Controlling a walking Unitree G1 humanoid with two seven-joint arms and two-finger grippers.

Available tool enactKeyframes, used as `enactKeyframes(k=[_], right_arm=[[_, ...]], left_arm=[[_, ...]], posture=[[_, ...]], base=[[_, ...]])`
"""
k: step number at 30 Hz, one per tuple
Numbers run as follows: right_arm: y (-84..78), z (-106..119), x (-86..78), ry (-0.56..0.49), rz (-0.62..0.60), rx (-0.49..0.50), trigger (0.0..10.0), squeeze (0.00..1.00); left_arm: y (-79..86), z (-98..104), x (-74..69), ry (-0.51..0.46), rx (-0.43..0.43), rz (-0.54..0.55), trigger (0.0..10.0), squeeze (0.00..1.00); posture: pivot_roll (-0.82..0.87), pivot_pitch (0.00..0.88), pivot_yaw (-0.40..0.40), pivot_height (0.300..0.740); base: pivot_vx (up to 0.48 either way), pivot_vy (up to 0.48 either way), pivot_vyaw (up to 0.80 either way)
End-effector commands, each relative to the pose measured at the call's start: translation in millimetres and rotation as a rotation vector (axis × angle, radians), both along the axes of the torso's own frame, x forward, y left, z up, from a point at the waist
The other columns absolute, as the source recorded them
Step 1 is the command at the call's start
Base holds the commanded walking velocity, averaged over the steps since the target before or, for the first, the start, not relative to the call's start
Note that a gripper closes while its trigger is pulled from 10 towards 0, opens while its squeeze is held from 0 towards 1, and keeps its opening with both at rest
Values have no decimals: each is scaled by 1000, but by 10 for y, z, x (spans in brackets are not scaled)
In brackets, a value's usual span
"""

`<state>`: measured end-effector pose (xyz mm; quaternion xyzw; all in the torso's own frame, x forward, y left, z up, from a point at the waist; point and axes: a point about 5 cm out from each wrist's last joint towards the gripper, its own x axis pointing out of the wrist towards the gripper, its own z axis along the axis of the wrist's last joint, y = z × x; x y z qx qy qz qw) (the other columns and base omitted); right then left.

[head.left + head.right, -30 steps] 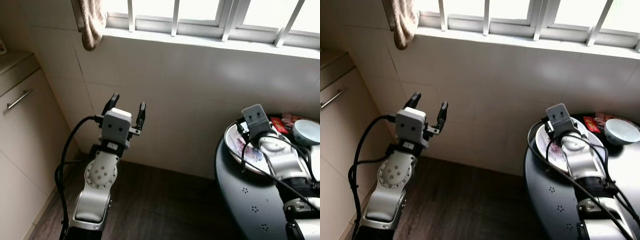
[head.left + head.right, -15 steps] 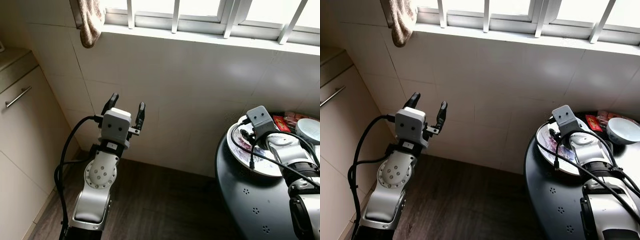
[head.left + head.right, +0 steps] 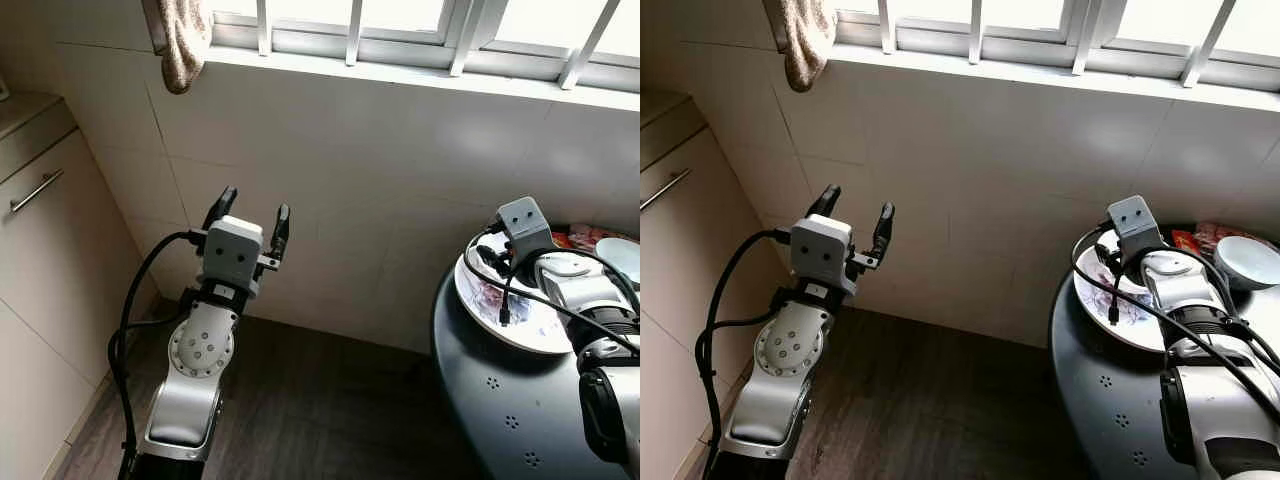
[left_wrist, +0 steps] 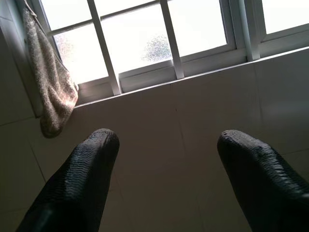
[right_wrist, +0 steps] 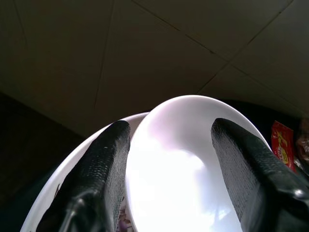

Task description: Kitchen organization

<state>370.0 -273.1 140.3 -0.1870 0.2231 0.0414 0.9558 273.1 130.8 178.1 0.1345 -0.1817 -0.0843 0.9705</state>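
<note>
I'm hovering my right end effector (image 5: 169, 164), fingers spread, astride a white bowl (image 5: 186, 179) sitting in the plate (image 3: 520, 325) on the dark table (image 3: 480, 390). Closing off-centre risks tipping it. My left end effector (image 3: 250, 215) is idling open.

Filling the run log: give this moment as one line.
left hand: open, raised before tiled wall | right hand: open, fingers astride white bowl on patterned plate | dark round table
</note>
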Motion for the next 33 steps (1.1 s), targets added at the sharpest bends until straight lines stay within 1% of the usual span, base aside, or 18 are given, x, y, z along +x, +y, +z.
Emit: enactKeyframes(k=[1, 3, 6, 9, 10, 16, 18, 19, 20, 23, 24, 25, 29, 30, 33], right_arm=[[-27, -57, -28, 38, -19, 22, 10000, 0], [-4, -100, -40, 54, -9, 58, 10000, 0], [19, -123, -45, 65, 8, 69, 10000, 0], [64, -206, -76, 113, 64, 40, 10000, 0], [63, -217, -81, 118, 63, 38, 10000, 0], [38, -250, -103, 138, 52, 26, 10000, 0], [6, -317, -144, 180, 38, -7, 10000, 0], [0, -327, -151, 185, 36, -12, 10000, 0], [-42, -362, -181, 207, 11, -35, 10000, 0], [-67, -374, -194, 212, -5, -41, 9922, 0], [-91, -397, -217, 224, -23, -27, 8745, 0], [-90, -411, -226, 231, -23, -12, 4667, 0], [-86, -422, -233, 238, -17, -4, 4667, 0], [-90, -438, -244, 244, -9, -14, 0, 0], [-105, -424, -239, 237, -17, -32, 0, 0]], left_arm=[[-38, -7, -11, 9, 11, -12, 10000, 0], [-30, -7, -10, 10, 11, -9, 10000, 0], [-28, -7, -10, 10, 11, -8, 10000, 0], [-42, -12, -15, 13, 12, -14, 10000, 0], [-44, -11, -17, 13, 12, -15, 10000, 0], [-38, -16, -16, 14, 13, -10, 10000, 0], [-42, -22, -17, 17, 15, -11, 10000, 0], [-42, -24, -18, 18, 15, -11, 10000, 0], [-45, -27, -19, 19, 15, -12, 10000, 0], [-46, -28, -20, 20, 15, -12, 10000, 0], [-47, -30, -21, 21, 15, -12, 10000, 0], [-47, -31, -22, 21, 16, -11, 10000, 0], [-46, -32, -22, 22, 16, -10, 10000, 0], [-44, -36, -23, 24, 17, -8, 10000, 0], [-42, -39, -25, 26, 18, -7, 10000, 0]], posture=[[132, 0, -84, 740], [132, 0, -84, 740], [132, 0, -84, 740], [131, 0, -82, 740], [132, 0, -83, 740], [134, 0, -84, 740], [134, 0, -85, 740], [134, 0, -85, 740], [135, 0, -86, 740], [137, 0, -87, 740], [139, 0, -88, 740], [139, 0, -88, 740], [139, 0, -88, 740], [140, 0, -90, 740], [140, 0, -90, 740]], base=[[0, 0, 0], [0, 0, 0], [0, 0, 0], [0, 0, 0], [0, 0, 0], [0, 0, 0], [0, 0, 0], [0, 0, 0], [0, 0, 0], [0, 0, 0], [0, 0, 0], [0, 0, 0], [0, 0, 0], [0, 0, 0], [0, 0, 0]])
